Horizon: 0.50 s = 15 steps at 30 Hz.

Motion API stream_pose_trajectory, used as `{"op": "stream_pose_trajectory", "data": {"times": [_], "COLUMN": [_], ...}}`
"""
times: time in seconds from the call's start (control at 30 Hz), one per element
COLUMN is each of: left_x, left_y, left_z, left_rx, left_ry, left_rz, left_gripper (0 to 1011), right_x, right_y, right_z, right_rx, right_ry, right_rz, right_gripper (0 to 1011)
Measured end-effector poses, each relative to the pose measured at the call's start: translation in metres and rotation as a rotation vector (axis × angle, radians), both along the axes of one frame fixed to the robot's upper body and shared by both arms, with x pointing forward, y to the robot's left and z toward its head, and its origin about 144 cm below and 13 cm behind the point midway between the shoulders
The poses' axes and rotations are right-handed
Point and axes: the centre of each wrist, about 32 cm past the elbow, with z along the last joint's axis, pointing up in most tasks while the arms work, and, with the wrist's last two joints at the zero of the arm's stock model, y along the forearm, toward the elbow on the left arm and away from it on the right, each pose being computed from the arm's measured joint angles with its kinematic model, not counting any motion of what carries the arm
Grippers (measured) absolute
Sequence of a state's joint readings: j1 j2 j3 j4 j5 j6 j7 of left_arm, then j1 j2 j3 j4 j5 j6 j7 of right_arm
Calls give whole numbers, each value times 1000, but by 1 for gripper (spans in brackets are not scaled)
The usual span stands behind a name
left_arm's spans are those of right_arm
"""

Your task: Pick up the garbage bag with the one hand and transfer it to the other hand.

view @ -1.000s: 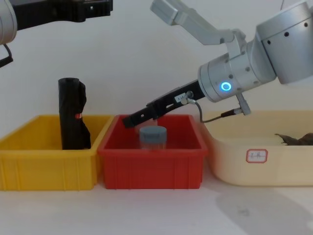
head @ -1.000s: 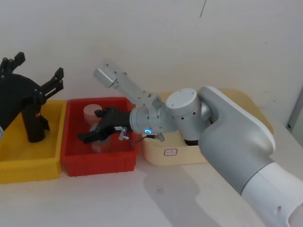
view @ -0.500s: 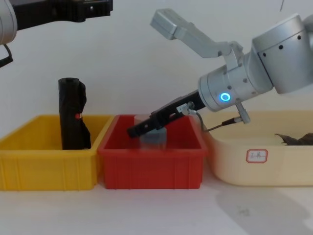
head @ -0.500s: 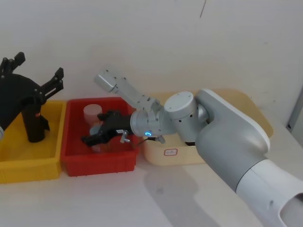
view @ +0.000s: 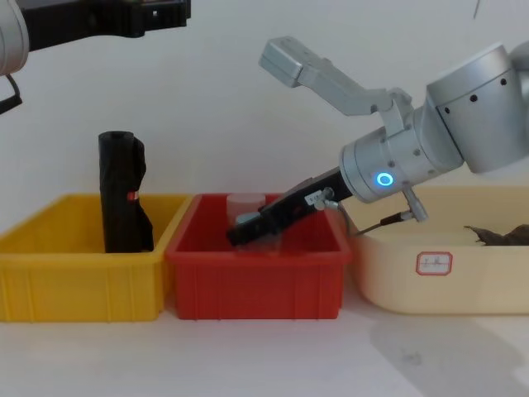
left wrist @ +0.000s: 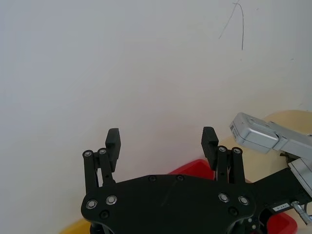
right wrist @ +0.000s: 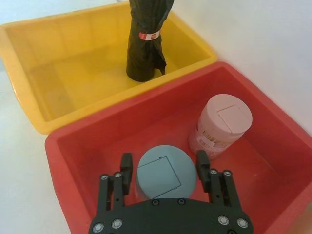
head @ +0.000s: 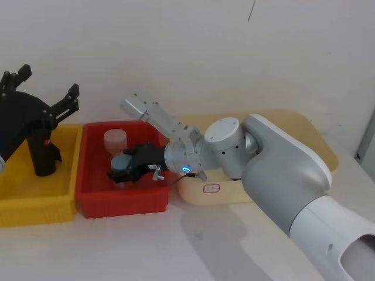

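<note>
Nothing is yet picked up or handed over, and the garbage bag, a red-marked black roll point(view: 120, 194), is stood in the yellow bin point(head: 35, 208), lower left. The left gripper point(left wrist: 161, 139) is held open above it. The right gripper point(right wrist: 165, 161) is spread around a grey jar point(head: 120, 161), centre.

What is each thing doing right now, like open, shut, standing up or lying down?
Left end effector: open, empty, held up over the yellow bin.
Right end effector: open, fingers either side of the blue jar.
Blue jar: upright in the red bin, lid on.
Pink jar: upright beside it, lid on.
Black roll: upright in the yellow bin, flap loose.
</note>
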State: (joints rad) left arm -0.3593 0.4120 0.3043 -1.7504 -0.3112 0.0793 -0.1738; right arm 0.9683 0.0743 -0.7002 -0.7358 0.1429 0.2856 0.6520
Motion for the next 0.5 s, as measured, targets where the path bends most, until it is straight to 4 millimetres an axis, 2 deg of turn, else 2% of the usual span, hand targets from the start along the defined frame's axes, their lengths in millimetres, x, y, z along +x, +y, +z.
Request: {"op": "stream_pose_trajectory", "data": {"times": [0.17, 0.5], "left_x": [0, 0], "left_y": [0, 0], "left_z": [0, 0], "left_rx": [0, 0], "left_ry": [0, 0], "left_rz": [0, 0], "left_gripper": [1001, 1001], "right_x": [1, 0], "right_y": [-2, -8], "right_z": [-1, 7], "right_rx": [6, 68], "right_ry": [4, 14], "right_rz": [-5, -20], "right_gripper": [675, 668]}}
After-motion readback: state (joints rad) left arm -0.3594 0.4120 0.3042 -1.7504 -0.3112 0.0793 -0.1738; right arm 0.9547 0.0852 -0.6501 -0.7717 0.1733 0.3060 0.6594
